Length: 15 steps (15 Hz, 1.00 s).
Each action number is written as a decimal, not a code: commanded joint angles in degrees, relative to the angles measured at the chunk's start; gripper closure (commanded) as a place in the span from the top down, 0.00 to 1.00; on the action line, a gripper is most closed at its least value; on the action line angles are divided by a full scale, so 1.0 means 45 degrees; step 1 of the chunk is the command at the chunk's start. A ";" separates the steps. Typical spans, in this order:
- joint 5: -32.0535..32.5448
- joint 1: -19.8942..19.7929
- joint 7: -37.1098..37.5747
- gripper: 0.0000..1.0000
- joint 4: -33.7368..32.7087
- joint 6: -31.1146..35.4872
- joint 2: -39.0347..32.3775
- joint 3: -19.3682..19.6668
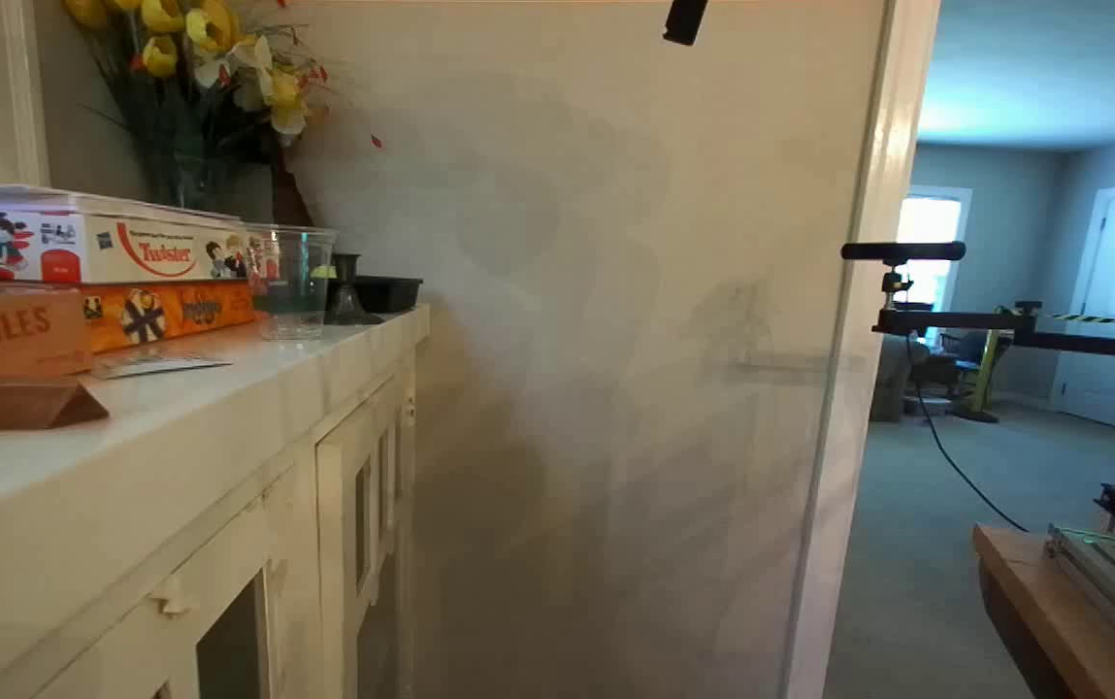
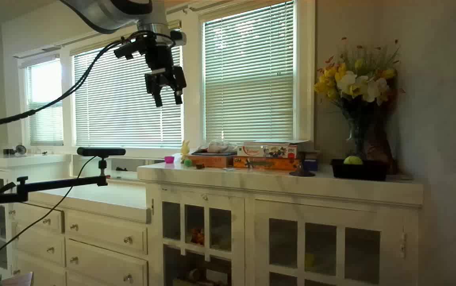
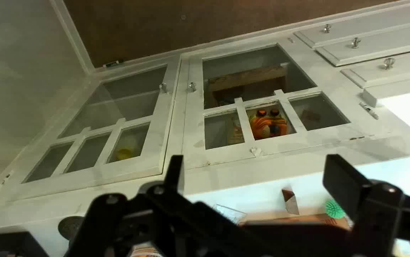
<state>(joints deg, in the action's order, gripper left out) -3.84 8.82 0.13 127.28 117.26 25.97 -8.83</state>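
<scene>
Black gripper (image 3: pixel 254 167), spread wide and holding nothing, hangs higher than the white cabinet (image 2: pixel 249 226), on whose top the green spiky ball (image 3: pixel 334 208) and brown block (image 3: pixel 290 201) lie untouched, no grasp made yet.

The white tabletop (image 1: pixel 179 388) looked smooth and glossy, with soft reflections across its top. The tall cup (image 1: pixel 295 291) appeared to be thin, shiny clear plastic; the Twister box (image 1: pixel 164 250) was smooth printed cardboard, and the folded brown piece (image 1: pixel 28 403) looked like plain matt card. The black tray (image 2: pixel 358 172) seemed smooth plastic, the vase (image 2: pixel 356 135) clear glass. Painted wood formed the cabinet doors (image 3: pixel 192 125), with glossy panes (image 2: pixel 283 238) of glass, and the drawer knobs (image 3: pixel 389 63) were clear and shiny. The green ball (image 3: pixel 334 209) had a rough, spiky surface, and the jaws were matt black.
</scene>
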 commanded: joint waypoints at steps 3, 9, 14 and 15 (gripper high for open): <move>0.0021 0.0036 0.0022 1.00 -0.0034 -0.0031 -0.0013 0.0026; 0.0022 0.0036 0.0022 1.00 -0.0034 -0.0031 -0.0013 0.0026; 0.0317 -0.0083 0.0336 1.00 0.0211 0.0037 0.0024 -0.0126; 0.0404 -0.0127 0.0437 1.00 0.0330 0.0051 0.0047 -0.0157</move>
<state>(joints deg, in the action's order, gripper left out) -3.53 8.78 0.13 127.45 117.24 25.89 -8.87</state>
